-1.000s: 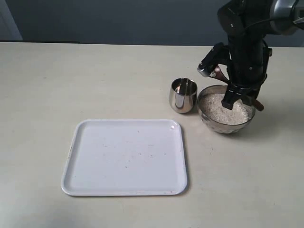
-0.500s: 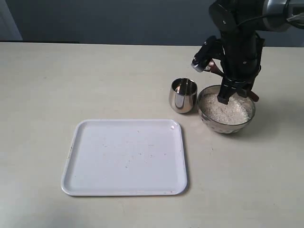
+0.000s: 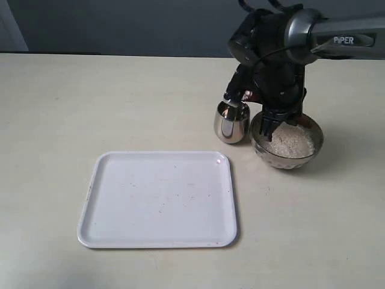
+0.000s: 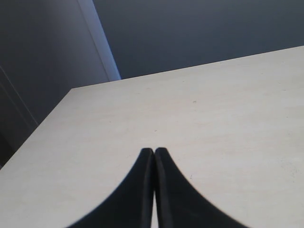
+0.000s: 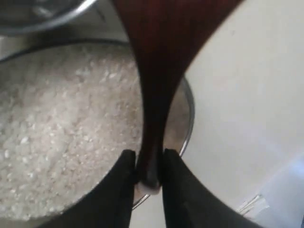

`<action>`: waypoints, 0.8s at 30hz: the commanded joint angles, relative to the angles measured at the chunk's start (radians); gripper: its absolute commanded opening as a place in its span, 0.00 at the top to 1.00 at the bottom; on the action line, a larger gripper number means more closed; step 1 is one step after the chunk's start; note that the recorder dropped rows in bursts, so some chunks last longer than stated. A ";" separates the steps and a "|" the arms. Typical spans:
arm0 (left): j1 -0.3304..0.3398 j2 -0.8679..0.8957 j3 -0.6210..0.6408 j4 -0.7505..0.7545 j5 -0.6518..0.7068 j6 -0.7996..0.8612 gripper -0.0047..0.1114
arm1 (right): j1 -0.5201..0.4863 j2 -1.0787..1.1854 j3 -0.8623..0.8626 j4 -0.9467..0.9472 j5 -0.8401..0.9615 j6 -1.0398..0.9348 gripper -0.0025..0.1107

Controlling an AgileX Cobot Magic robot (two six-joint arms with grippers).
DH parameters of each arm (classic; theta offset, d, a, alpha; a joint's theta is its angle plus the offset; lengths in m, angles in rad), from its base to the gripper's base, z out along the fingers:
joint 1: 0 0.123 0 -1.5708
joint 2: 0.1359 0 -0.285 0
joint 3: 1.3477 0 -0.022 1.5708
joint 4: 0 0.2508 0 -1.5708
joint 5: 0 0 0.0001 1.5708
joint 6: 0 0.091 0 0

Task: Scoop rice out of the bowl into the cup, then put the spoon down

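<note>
The steel bowl (image 3: 287, 144) holds a mound of white rice (image 3: 292, 141) at the right of the exterior view, and the small steel cup (image 3: 231, 121) stands just left of it. My right gripper (image 5: 149, 176) is shut on the dark wooden spoon (image 5: 159, 71), gripping its handle over the bowl's rim (image 5: 190, 114) and the rice (image 5: 61, 133). In the exterior view the right arm (image 3: 274, 72) hangs over the bowl and cup, and the spoon (image 3: 245, 94) shows as a reddish bit near the cup and a brown end over the bowl's right back side. My left gripper (image 4: 154, 151) is shut and empty above bare table.
A white tray (image 3: 159, 198) lies on the beige table (image 3: 72, 108) at front left of the cup. The cup's rim (image 5: 42, 14) shows at the edge of the right wrist view. The table's far edge meets a dark wall.
My right arm has swung left and turned, carrying the spoon from over the bowl toward the cup. Bowl, cup and tray have stayed in place.
</note>
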 commanded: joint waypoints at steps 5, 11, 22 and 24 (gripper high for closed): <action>-0.002 -0.005 -0.002 -0.004 -0.012 -0.006 0.96 | 0.013 0.035 -0.059 -0.060 -0.005 0.016 0.98; -0.002 -0.005 -0.002 -0.004 -0.012 -0.006 0.96 | 0.017 0.040 -0.059 -0.086 -0.005 0.043 0.98; -0.002 -0.005 -0.002 -0.004 -0.012 -0.006 0.96 | 0.045 0.040 -0.057 -0.142 -0.005 0.066 0.98; -0.002 -0.005 -0.002 -0.004 -0.012 -0.006 0.96 | 0.045 0.040 -0.057 -0.142 -0.005 0.070 0.98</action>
